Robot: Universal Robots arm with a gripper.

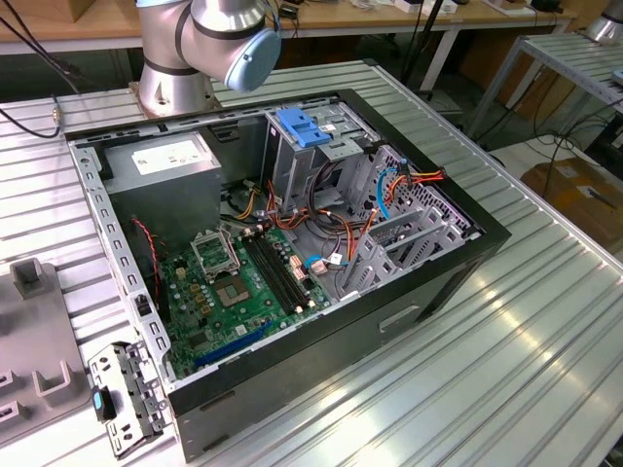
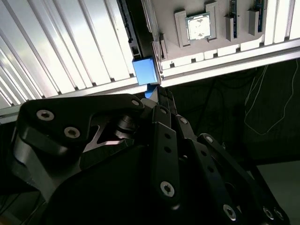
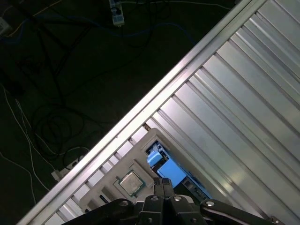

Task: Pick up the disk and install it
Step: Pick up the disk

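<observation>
Now | claw (image 3: 163, 182) well above disk (image 3: 166, 169), slotted in tray (image 3: 140, 150) for easy grasping, I judge | its opening: I cannot tell | case (image 1: 321, 379) lies open for install

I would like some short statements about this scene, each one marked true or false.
1. The case lies open on the ribbed table. True.
2. A chip sits in the grey tray, beside a blue part. True.
3. The pincer reaches into the case. False: it is well above the blue part in the tray.
4. The latch plate on the drive cage is red. False: it is light blue.
</observation>
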